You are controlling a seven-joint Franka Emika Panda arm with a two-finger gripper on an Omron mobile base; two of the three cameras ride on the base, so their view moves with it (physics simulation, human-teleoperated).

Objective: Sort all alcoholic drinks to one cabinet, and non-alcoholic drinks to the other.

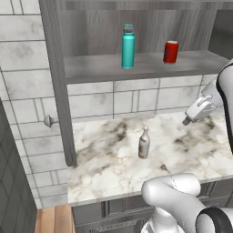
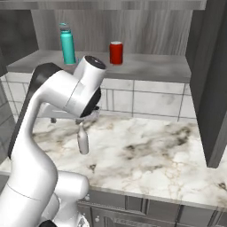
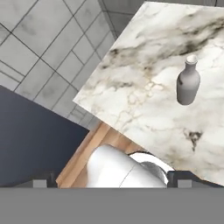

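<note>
While the white arm bends up from the base, its gripper (image 1: 187, 121) hangs above the right part of the marble counter (image 1: 191, 154), holding nothing. In the hand view its two dark fingertips (image 3: 40, 181) stand far apart at the bottom corners, so the jaws are spread wide and nothing lies between them. That view looks down along the counter's near edge, over grey wall tiles (image 3: 43, 48) and a strip of wood flooring (image 3: 83, 157).

Nearer the middle of the counter, the slim pale beige-white bottle (image 1: 144, 143) stands upright on the marble, well apart from the gripper and clear of the wall. The right base view shows it just below the arm's wrist, and the hand view shows it from above, long neck up.

Behind the counter runs a backsplash of pale grey tiles (image 1: 136, 98). Above it the wall cabinet (image 1: 57, 91) is open, its dark grey wood-grain door (image 1: 58, 113) swung out at the left with a small round metal knob (image 1: 49, 121). On its grey shelf (image 1: 95, 70) the tall teal bottle (image 1: 128, 47) with the grey-teal cap stands upright to the left, and the short red soda can (image 1: 170, 52) stands upright to its right, the two apart from each other. In the right base view a second dark door (image 2: 213, 88) hangs open at the right side.
</note>
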